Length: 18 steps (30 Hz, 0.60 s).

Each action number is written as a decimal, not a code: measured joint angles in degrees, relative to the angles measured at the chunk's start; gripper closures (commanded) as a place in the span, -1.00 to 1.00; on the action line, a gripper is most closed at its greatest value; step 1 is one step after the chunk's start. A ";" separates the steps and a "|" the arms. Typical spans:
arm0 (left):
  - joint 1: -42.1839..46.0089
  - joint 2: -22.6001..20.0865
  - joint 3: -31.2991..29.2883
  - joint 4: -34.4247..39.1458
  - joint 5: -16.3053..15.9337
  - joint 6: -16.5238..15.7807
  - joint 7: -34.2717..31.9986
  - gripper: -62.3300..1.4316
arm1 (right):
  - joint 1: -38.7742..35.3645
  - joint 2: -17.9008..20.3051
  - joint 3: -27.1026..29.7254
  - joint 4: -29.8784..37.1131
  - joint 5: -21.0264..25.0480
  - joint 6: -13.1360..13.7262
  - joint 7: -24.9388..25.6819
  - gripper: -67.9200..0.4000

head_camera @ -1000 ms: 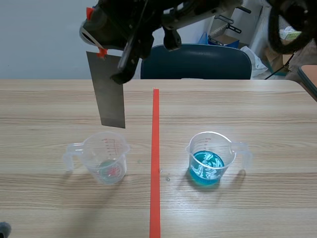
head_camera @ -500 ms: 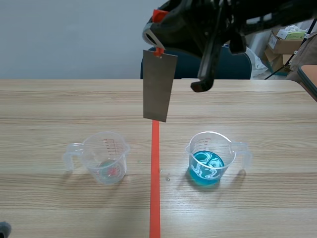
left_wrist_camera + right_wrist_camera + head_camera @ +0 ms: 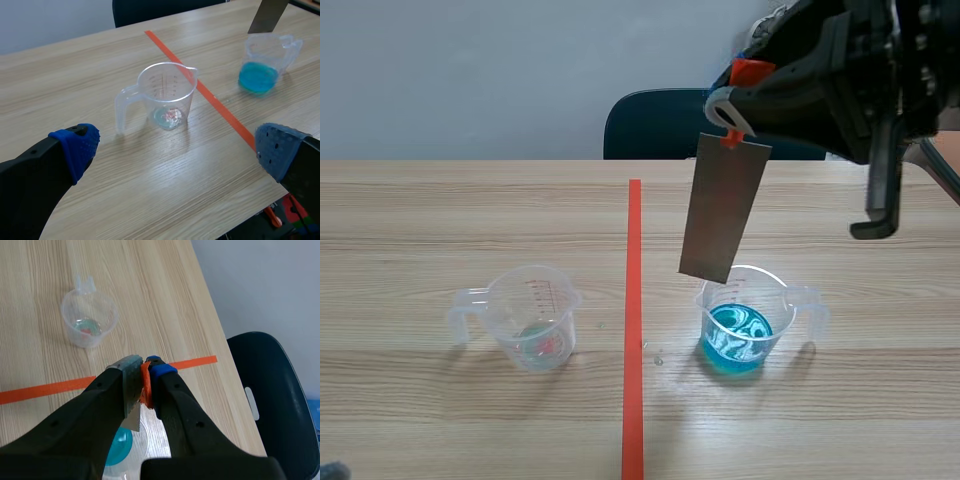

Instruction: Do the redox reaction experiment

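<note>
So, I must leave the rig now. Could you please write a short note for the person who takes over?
Left gripper: open and empty, low over the table in front of the nearly empty cup.
Right gripper: shut on an orange clip; a metal strip hangs from it.
The strip's lower end is near the rim of the cup of blue liquid, not in the liquid.
Done: strip gripped and held over the blue cup.
Left: lower the strip into the liquid.
</note>
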 measured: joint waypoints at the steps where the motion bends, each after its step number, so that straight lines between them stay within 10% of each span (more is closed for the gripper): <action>1: 0.00 0.00 0.00 0.00 -0.02 0.00 -0.02 -1.00 | -0.85 0.90 0.46 0.00 0.00 0.02 0.46 0.97; 18: -0.02 0.00 0.00 0.00 -0.02 0.46 0.17 -1.00 | -6.08 8.46 4.15 0.02 -0.11 1.33 2.71 0.97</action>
